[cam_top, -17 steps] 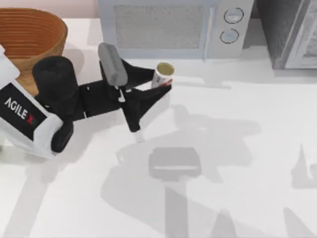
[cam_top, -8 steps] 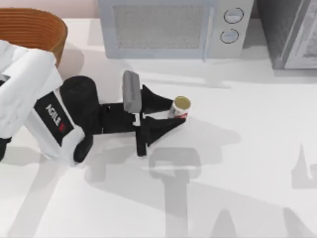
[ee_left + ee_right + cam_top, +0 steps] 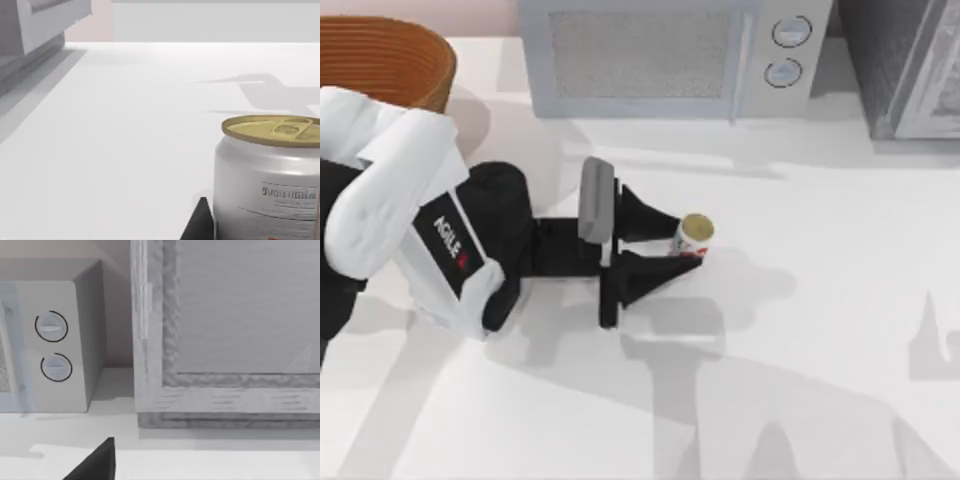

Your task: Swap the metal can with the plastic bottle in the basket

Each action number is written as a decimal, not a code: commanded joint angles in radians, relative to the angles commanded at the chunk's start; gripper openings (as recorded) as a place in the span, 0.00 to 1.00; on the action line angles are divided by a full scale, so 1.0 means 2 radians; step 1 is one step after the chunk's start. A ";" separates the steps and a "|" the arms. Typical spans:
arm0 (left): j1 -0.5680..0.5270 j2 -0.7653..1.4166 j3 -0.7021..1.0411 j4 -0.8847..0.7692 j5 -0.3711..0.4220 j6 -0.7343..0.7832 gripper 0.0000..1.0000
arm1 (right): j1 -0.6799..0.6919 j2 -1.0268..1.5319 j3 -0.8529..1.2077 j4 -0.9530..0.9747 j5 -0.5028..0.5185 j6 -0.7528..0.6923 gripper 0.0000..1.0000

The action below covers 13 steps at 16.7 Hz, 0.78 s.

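Observation:
The metal can [image 3: 696, 234] is white with a red label and a gold top, and it is held upright above the middle of the table. My left gripper [image 3: 685, 240] is shut on it, one black finger on each side. The left wrist view shows the can [image 3: 270, 170] close up, with a fingertip [image 3: 202, 225] beside it. The wicker basket [image 3: 390, 60] sits at the far left corner, partly behind my left arm. The plastic bottle is hidden from view. A dark fingertip [image 3: 95, 462] of my right gripper shows in the right wrist view.
A grey microwave [image 3: 660, 55] stands along the back edge, and a grey cabinet [image 3: 910, 65] fills the back right corner. The right wrist view faces the microwave's dials [image 3: 52, 347] and the cabinet [image 3: 240, 315]. Open white tabletop lies to the right and front of the can.
My left arm has carried the can to the right and toward the table's front, farther from the basket. The fingers have stayed closed on it.

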 joint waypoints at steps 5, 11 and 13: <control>0.000 0.000 0.000 0.000 0.000 0.000 0.08 | 0.000 0.000 0.000 0.000 0.000 0.000 1.00; 0.000 0.000 0.000 0.000 0.000 0.000 0.53 | 0.000 0.000 0.000 0.000 0.000 0.000 1.00; 0.000 0.000 0.000 0.000 0.000 0.000 0.68 | 0.000 0.000 0.000 0.000 0.000 0.000 1.00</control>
